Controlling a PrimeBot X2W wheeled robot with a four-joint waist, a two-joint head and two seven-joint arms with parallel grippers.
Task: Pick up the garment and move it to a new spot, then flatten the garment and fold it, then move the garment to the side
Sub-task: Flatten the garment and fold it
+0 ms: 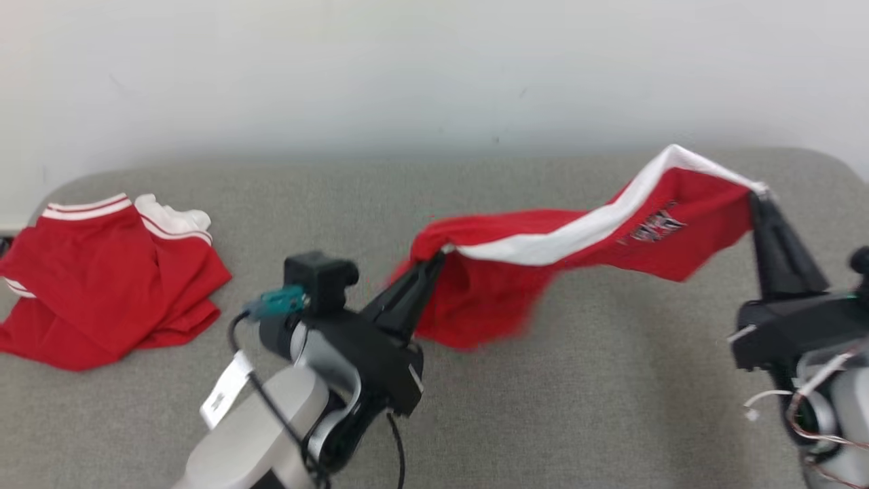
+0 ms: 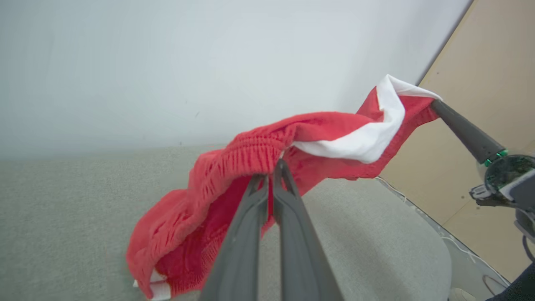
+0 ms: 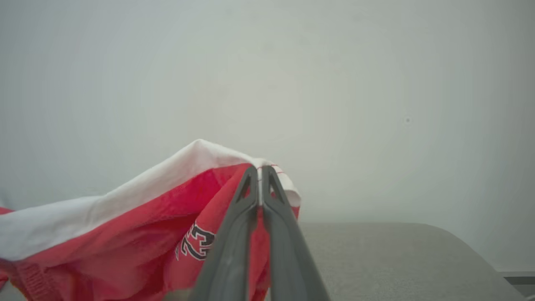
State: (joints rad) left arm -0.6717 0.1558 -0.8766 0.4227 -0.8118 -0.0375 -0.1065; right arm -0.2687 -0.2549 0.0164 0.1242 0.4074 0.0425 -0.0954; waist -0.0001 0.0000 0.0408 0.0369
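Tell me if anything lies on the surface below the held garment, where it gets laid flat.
Nothing visible does. The garment hangs between the left gripper and right gripper over bare grey surface; a second red garment lies well to the left.

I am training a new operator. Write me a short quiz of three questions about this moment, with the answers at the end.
1. True or false: the left gripper and the right gripper are both shut on the held garment.
2. Where does the second red garment lie? A) on the grey surface, to the robot's left; B) between the right gripper's fingers; C) on top of the held garment.
3. Fill in: the broad stripe along the held garment is ____.
Key: 1 true; 2 A; 3 white.
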